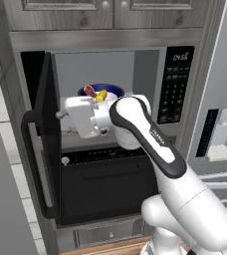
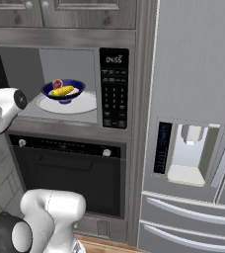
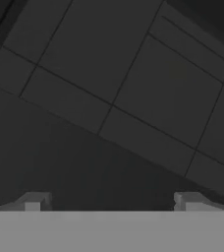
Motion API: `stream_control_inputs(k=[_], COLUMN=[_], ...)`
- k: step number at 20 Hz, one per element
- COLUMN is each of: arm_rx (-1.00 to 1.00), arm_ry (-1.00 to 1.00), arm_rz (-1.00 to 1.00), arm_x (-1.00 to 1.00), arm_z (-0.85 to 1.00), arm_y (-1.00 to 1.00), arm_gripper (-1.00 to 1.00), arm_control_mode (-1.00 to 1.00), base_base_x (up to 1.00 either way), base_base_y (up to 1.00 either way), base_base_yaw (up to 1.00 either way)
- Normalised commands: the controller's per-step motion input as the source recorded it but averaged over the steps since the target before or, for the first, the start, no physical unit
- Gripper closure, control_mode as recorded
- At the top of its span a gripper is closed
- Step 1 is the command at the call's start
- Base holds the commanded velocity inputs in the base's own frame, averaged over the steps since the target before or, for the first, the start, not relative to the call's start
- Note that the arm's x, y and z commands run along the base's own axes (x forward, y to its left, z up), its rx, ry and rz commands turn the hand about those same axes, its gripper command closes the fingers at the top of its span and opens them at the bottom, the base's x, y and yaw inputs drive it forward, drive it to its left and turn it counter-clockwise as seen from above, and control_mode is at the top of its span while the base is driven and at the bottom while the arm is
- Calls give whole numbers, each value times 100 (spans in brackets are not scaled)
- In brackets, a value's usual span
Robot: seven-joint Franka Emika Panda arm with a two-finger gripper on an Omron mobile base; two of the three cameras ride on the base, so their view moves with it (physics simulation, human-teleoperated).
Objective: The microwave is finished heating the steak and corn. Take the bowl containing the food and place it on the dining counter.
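Fingers (image 3: 35,201) stand wide apart at the bottom of the hand view, two small tips near the lower left and lower right, with nothing between them; the gripper (image 3: 111,202) holds nothing and faces a dim tiled surface. Bowl (image 2: 63,91) sits inside the microwave (image 2: 112,89), at upper left of the right base view, resting on a plate (image 2: 82,105) on the cavity floor. Corn (image 2: 62,91) lies across the bowl's middle, and the steak (image 2: 57,83) shows as a reddish piece just behind it, both inside the rim. In the left base view the same bowl (image 1: 101,91) appears at upper centre, partly hidden behind the arm's wrist, with corn (image 1: 101,95) and steak (image 1: 89,90) visible above its blue rim. Microwave door (image 1: 48,144) hangs open to the left of that view, its handle (image 1: 33,164) running down the left side. Keypad (image 2: 114,86) sits right of the cavity, with a lit display at its top. Oven (image 2: 67,173) is mounted directly below the microwave. Cabinet (image 2: 60,12) doors run along the top edge. Fridge (image 2: 193,123) occupies the right half of the right base view, its dispenser (image 2: 183,155) recessed at mid-height.
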Motion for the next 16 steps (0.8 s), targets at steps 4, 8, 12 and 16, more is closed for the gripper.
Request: stream_control_inputs(k=[4,8,12,16], arm_rx=[-1,-3,-1,-2], arm_ry=[0,0,1,13], arm_rz=[-21,-33,-43,-51], arm_x=[4,0,0,6], arm_z=[0,0,0,0], arm_y=[-100,-100,-100,-100], arm_gripper=[-100,-100,-100,-100], arm_control_mode=[-100,-100,-100,-100], base_base_x=[0,0,0,0], base_base_y=[0,0,0,0], base_base_yaw=[0,0,0,0])
